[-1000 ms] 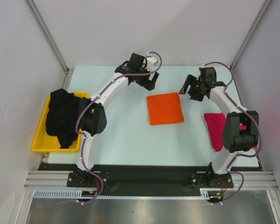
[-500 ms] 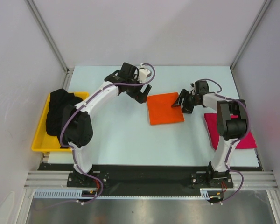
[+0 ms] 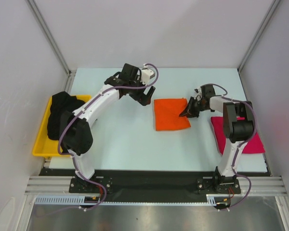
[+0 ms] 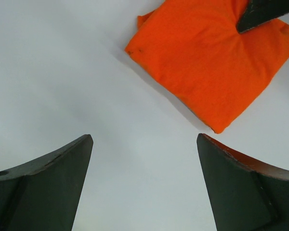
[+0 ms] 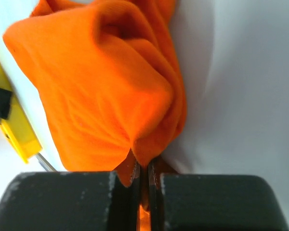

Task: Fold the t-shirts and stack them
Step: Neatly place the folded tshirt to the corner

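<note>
1. The right claw (image 3: 186, 112) is pinching the right edge of the folded orange shirt (image 3: 170, 115), which is lying mid-tabletop (image 3: 120, 139).
2. The left claw (image 3: 145, 99) is hanging released near its far-left corner.
3. Lifting by one edge would risk the fold falling open.

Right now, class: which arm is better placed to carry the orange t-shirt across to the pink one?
Right: the right pincer is shut on the right edge of the orange t-shirt, and the pink t-shirt lies on that arm's side. The left pincer stands open off the shirt's far-left corner, empty.
</note>
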Action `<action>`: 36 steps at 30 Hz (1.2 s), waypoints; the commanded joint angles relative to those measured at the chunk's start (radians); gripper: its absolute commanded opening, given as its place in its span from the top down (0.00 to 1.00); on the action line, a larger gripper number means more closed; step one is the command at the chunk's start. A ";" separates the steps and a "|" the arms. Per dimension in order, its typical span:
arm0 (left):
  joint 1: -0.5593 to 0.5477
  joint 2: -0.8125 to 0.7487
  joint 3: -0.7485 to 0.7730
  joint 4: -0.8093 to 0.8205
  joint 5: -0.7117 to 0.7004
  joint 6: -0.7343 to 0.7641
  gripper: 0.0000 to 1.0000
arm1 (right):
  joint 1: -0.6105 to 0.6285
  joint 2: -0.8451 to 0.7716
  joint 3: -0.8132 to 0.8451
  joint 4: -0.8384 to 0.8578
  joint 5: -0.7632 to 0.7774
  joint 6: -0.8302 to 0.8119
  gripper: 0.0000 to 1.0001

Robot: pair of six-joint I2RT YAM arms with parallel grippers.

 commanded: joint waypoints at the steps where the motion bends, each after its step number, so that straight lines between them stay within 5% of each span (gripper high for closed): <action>1: -0.003 -0.062 -0.013 0.016 0.023 0.033 0.04 | 0.001 -0.126 0.030 -0.307 0.040 -0.150 1.00; 11: -0.003 -0.108 -0.036 0.051 0.025 0.073 0.04 | -0.004 -0.355 0.028 -0.827 0.443 -0.320 1.00; 24: 0.000 -0.148 -0.034 0.102 0.020 0.096 0.03 | -0.007 -0.439 0.157 -0.999 0.726 -0.187 1.00; 36: 0.014 -0.173 -0.036 0.128 0.022 0.102 0.03 | -0.024 -0.544 0.153 -0.914 0.766 -0.361 1.00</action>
